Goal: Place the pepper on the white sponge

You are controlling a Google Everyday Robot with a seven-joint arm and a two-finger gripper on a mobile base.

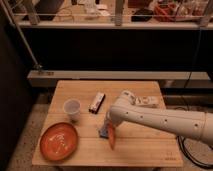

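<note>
Reaching in from the right, arm lies low across the table (pixel 142 150), forearm roughly level, bent at the far-centre, wrist turned down. Gripper (pixel 108 128) points down over the table's near-centre, closed on the top end of the pepper (pixel 111 138). Pepper hangs upright, tip down, at or just above the wood; can't tell if it touches. Small bluish patch just left of it, unclear what it is. Cup (pixel 72 109) and plate (pixel 59 141) to the left, well apart from the pepper. Dark bar (pixel 97 102) far of gripper. White items (pixel 145 100) at far right, behind the arm.
</note>
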